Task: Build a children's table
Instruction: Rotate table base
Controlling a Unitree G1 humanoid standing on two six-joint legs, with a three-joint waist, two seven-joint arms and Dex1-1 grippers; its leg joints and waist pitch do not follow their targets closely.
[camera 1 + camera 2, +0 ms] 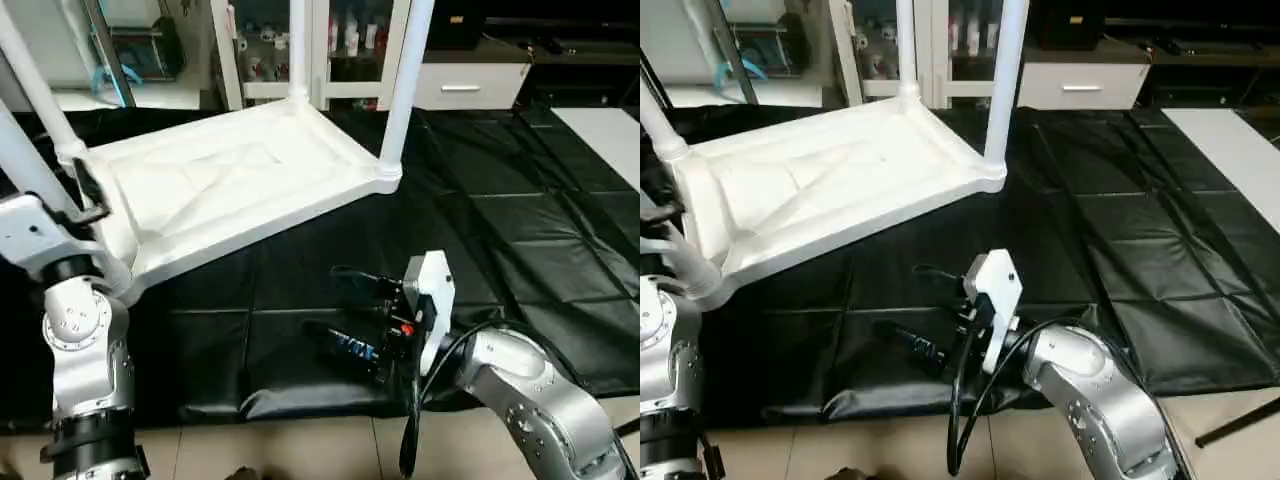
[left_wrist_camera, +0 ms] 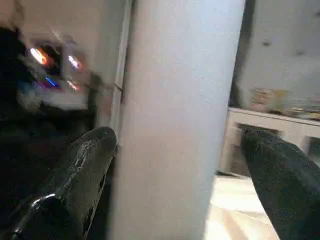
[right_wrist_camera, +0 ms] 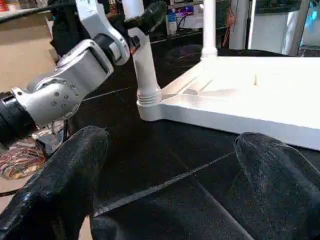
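The children's table lies upside down on the black-covered work table, its white tabletop (image 1: 230, 190) ribbed side up. White legs stand in its corner sockets: one at the right (image 1: 405, 80), one at the back (image 1: 297, 50), one at the far left (image 1: 35, 85). My left gripper (image 2: 175, 135) is open around the near-left leg (image 2: 180, 120). One finger (image 2: 85, 160) is close against the leg and the other stands apart from it. My right gripper (image 1: 335, 305) hovers open over the black cover in front of the tabletop (image 3: 250, 95), with nothing between its fingers.
The black cover (image 1: 520, 230) wrinkles along the work table's front edge, with tiled floor below. A white drawer unit (image 1: 470, 85) and glass-fronted shelves stand behind. A white board (image 1: 610, 130) lies at the far right. A black cable hangs from my right wrist.
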